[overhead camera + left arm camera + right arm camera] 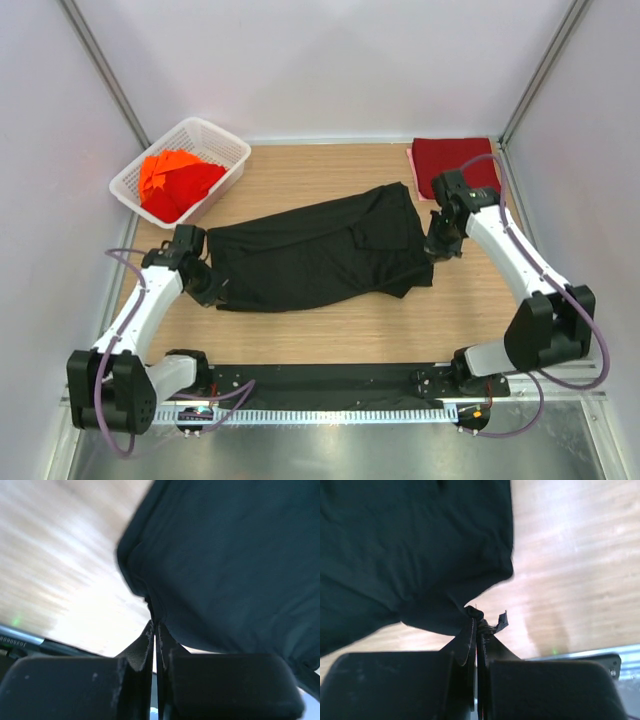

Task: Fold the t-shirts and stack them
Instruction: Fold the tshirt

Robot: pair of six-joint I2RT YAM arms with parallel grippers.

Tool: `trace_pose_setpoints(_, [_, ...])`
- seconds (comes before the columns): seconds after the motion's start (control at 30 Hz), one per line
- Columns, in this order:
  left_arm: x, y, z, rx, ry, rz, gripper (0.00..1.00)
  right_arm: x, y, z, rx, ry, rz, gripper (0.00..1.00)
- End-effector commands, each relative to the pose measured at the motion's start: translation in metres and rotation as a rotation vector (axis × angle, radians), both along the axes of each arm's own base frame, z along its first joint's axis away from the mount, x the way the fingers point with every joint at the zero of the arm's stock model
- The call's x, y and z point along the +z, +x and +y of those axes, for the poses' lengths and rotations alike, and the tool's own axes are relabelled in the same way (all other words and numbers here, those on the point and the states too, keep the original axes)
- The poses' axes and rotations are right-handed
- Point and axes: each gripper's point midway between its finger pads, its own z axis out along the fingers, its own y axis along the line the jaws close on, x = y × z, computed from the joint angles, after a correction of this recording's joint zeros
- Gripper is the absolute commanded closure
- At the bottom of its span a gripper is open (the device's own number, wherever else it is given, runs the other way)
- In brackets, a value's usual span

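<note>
Pinching the soft black short-sleeved cloth t-shirt (pixel 320 250) with tightly closed jaws, left gripper (pixel 155 630) at its left edge, right gripper (pixel 476 622) at its right edge.

Plain black shirt (pixel 320 252); table (pixel 330 335) light wood grain. Plain dark red shirt (pixel 452 160) too. White lattice basket (pixel 228 143) w/ bright orange + deeper red shirts (pixel 175 188).
</note>
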Motion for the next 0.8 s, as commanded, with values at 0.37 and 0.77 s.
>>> trace_pose_setpoints(0.37, [0.005, 0.068, 0.018, -0.111, 0.140, 0.028, 1.00, 0.040, 0.131, 0.028, 0.046, 0.046, -0.177, 0.99])
trace_pose_setpoints(0.77, [-0.003, 0.107, 0.030, -0.083, 0.144, 0.041, 1.00, 0.030, 0.179, 0.044, 0.074, 0.077, -0.184, 0.99])
